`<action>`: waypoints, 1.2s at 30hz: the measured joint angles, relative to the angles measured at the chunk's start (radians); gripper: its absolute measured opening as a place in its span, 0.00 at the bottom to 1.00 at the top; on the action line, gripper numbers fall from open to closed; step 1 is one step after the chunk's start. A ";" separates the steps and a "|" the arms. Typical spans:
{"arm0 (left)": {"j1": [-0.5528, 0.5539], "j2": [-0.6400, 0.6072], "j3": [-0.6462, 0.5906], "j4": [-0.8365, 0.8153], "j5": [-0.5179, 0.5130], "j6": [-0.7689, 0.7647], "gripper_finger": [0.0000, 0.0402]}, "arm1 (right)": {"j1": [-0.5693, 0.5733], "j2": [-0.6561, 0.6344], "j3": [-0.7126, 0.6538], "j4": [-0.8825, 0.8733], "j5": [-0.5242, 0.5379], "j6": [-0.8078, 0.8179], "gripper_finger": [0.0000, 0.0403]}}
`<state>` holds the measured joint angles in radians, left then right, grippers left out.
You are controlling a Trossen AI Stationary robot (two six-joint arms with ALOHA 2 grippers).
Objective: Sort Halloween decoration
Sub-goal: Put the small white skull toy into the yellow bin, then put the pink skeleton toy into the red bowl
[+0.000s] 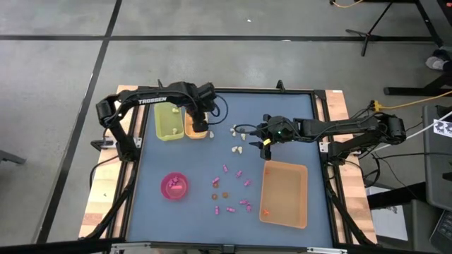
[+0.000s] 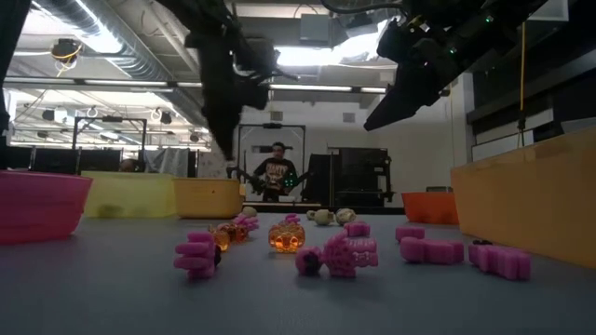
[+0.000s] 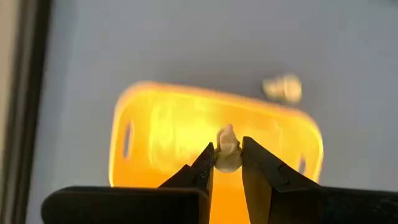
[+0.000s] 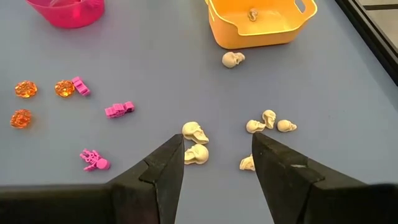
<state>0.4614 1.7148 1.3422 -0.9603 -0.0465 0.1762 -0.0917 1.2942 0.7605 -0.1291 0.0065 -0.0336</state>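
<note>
The Halloween decoration lies loose on the blue table: cream skulls [image 4: 194, 132], pink pieces [image 4: 119, 110] and amber ones [image 4: 25, 89]. My left gripper [image 3: 227, 154] hangs over the small orange tray [image 3: 161, 124] at the far left, shut on one cream skull [image 3: 227, 142]. My right gripper [image 4: 217, 163] stands open, slanting down above the cluster of cream skulls [image 1: 238, 149] in the table's middle, touching none. Another cream skull [image 3: 283, 88] rests on the table beside the orange tray. My left gripper pinches the cream skull's lower part [image 3: 227, 160] between its two fingertips, and the rest of the skull sticks out past them. The fingers point down from above. The skull is lifted clear, over the orange tray's inside.
A green tray [image 1: 168, 121] stands next to the orange one. A pink bowl [image 1: 174, 186] sits near the front left and a large tan tray [image 1: 284, 194] at the front right. Pink and amber trinkets [image 1: 227, 192] are scattered between them. A person [image 2: 277, 172] is beyond the table.
</note>
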 joint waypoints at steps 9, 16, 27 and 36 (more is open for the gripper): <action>0.000 0.003 0.000 -0.192 -0.093 -0.036 0.15 | 0.000 0.000 0.000 0.002 0.000 0.001 0.46; 0.000 0.003 0.000 -0.153 -0.106 -0.036 0.21 | 0.000 0.000 0.000 0.001 0.000 0.001 0.46; -0.022 0.003 0.000 -0.118 -0.072 -0.044 0.34 | 0.000 0.000 0.000 0.001 0.000 0.001 0.46; -0.129 0.003 0.000 0.080 0.055 -0.038 0.34 | 0.000 0.000 0.000 0.001 0.000 0.001 0.46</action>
<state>0.3320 1.7180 1.3422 -0.8806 0.0082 0.1379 -0.0917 1.2942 0.7605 -0.1283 0.0063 -0.0322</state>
